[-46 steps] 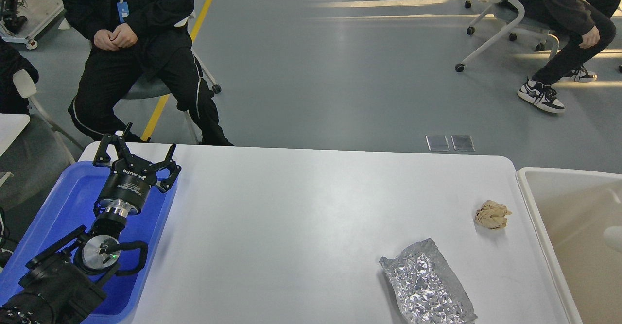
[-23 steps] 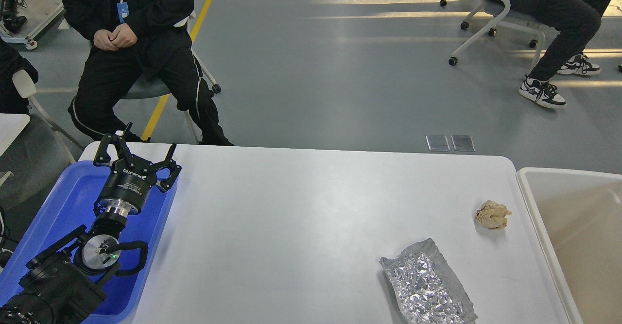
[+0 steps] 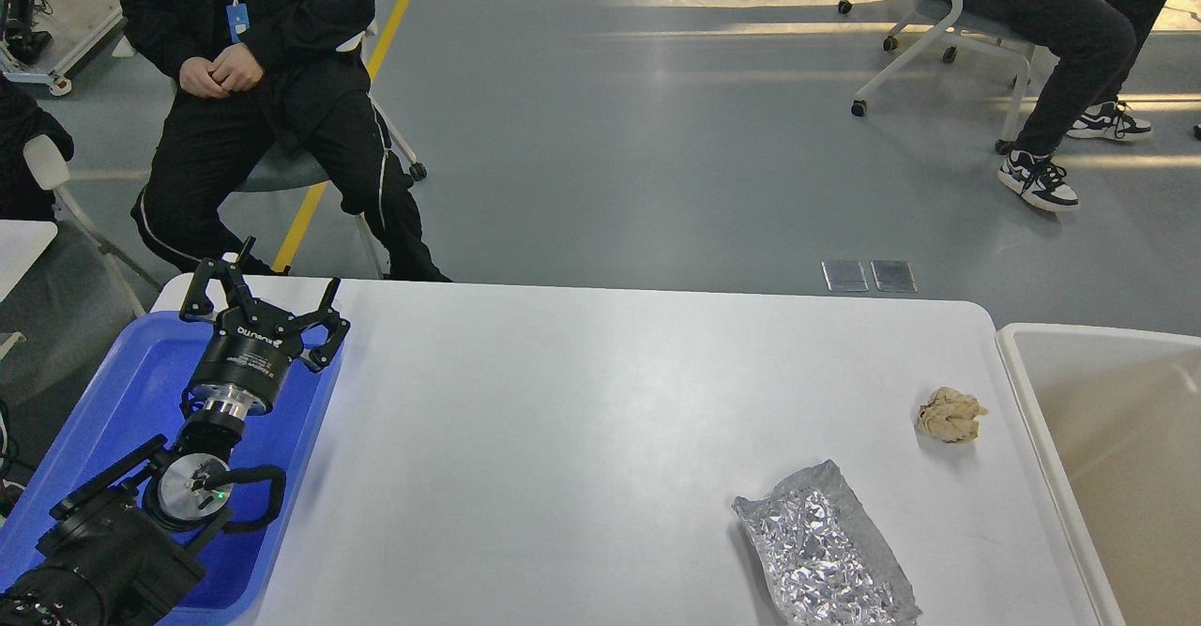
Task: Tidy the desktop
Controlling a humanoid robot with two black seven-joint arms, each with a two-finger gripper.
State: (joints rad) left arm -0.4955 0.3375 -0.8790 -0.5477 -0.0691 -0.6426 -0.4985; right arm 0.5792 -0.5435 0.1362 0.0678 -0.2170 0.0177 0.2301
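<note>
black arm (image 3: 141, 504), silver joint discs, green light.

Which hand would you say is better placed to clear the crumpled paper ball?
Probably right: the paper ball lies near the bin; the open left hand hovers over the blue tray.

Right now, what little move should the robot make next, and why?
Probably bring an arm toward the paper wad. It and the foil lie on the desktop near the bin, while the left gripper, open, hangs over the tray, far away.
</note>
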